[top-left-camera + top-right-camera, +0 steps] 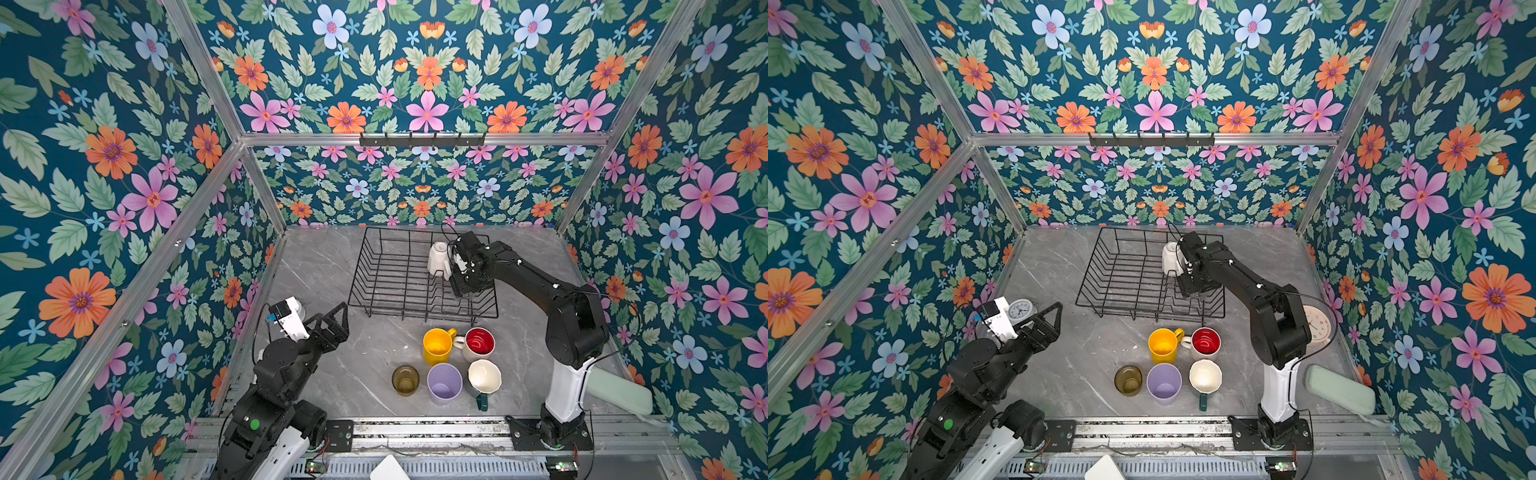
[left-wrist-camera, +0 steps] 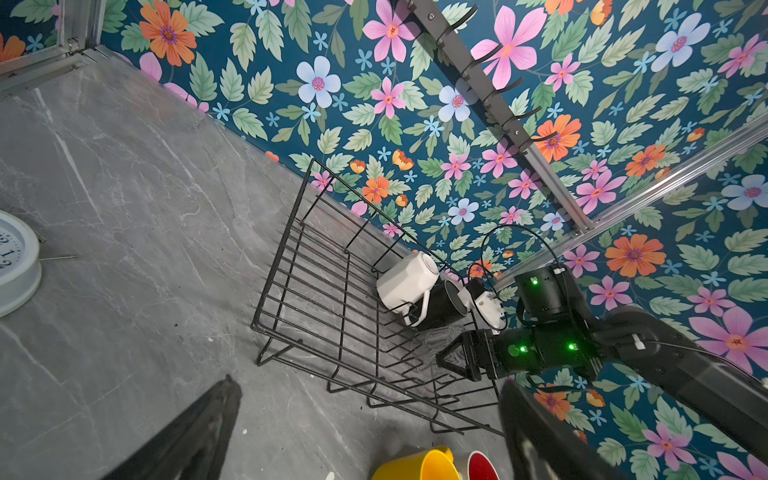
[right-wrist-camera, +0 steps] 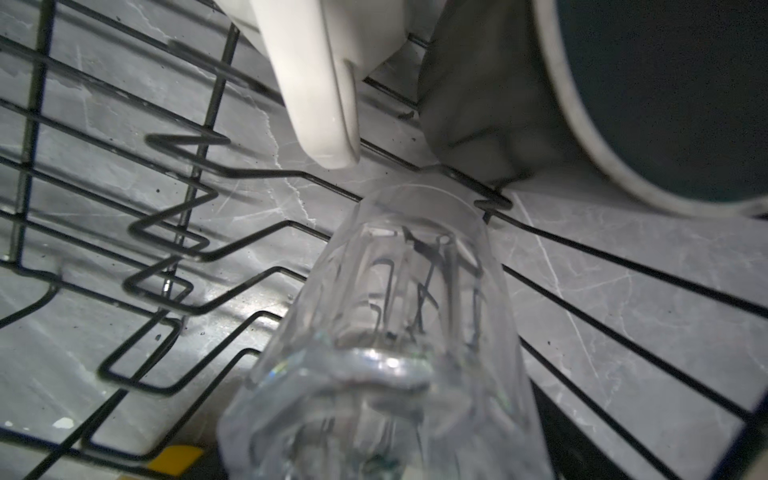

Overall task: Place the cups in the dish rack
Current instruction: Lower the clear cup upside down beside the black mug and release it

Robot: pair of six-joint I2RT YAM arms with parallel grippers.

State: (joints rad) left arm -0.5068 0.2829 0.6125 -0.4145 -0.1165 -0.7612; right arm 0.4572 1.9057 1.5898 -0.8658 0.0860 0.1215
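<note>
Left gripper (image 1: 344,320): it hovered above the left front of the table (image 1: 316,270). Its fingers (image 2: 199,432) were spread as wide as they go, and we saw nothing between them.
Right gripper (image 2: 451,357): it was reaching down into the right front part of the dish rack (image 1: 390,270), among the upright dividers.
Clear glass (image 3: 399,299): it filled the right wrist view, tilted, with its far end on the rack wires. We could not tell whether the fingers gripped it or stood off it.
Dish rack: it stood at the back middle of the table, near the rear wall.
White mug (image 1: 438,257): it sat upside down in the rack's right rear part.
Black mug (image 2: 442,307): it stood upside down, touching the white mug.
Back row on the table, in front of the rack: yellow mug (image 1: 436,345) and red-inside mug (image 1: 480,343), both upright and just beside each other.
Front row: olive-amber glass (image 1: 405,379), lilac tumbler (image 1: 444,383) and teal mug (image 1: 484,377), all upright with their mouths up.
</note>
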